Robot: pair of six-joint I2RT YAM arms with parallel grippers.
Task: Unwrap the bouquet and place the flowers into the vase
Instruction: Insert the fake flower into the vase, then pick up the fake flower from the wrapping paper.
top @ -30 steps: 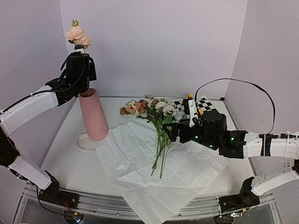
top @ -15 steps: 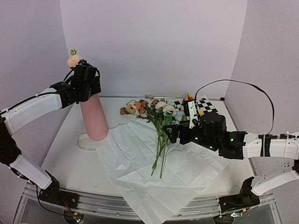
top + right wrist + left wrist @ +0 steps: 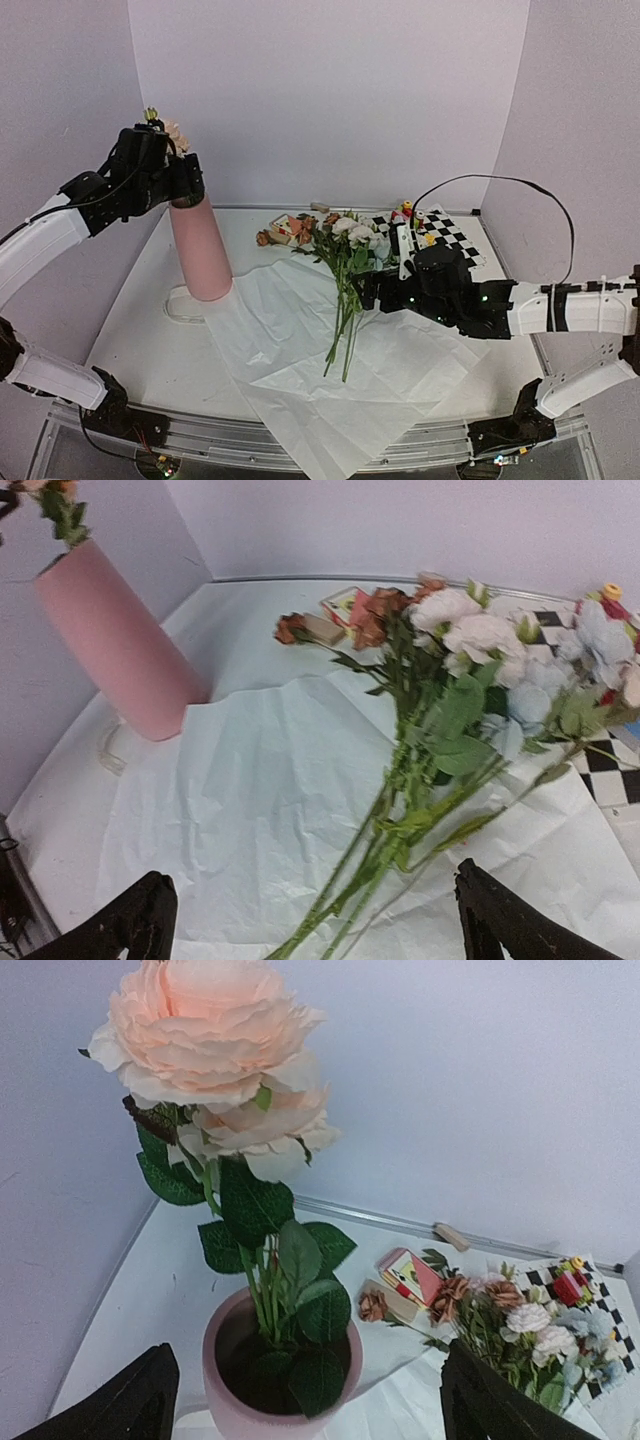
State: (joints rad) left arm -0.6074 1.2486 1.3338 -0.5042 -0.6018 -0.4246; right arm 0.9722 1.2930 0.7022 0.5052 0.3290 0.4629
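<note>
The pink vase (image 3: 203, 252) stands upright at the back left with pale pink roses (image 3: 205, 1035) in it, their stems and leaves down inside its mouth (image 3: 228, 1407). My left gripper (image 3: 158, 172) hovers open over the vase top, its fingers (image 3: 135, 1400) either side of the rim and off the stems. The other flowers (image 3: 345, 250) lie loose on the spread white paper (image 3: 330, 370), heads toward the back. My right gripper (image 3: 372, 290) is open just above the paper beside their stems (image 3: 400, 820), holding nothing.
A black-and-white checkered mat (image 3: 452, 232) with small toy blocks (image 3: 405, 210) lies at the back right. A card box (image 3: 285, 228) and a loose brown rose (image 3: 264, 238) lie to the left of the flower heads. The paper hangs over the table's near edge.
My left gripper came down with the pink roses, lowered their stems into the vase and opened, letting them go. My right gripper shifted slightly left toward the lying stems.
</note>
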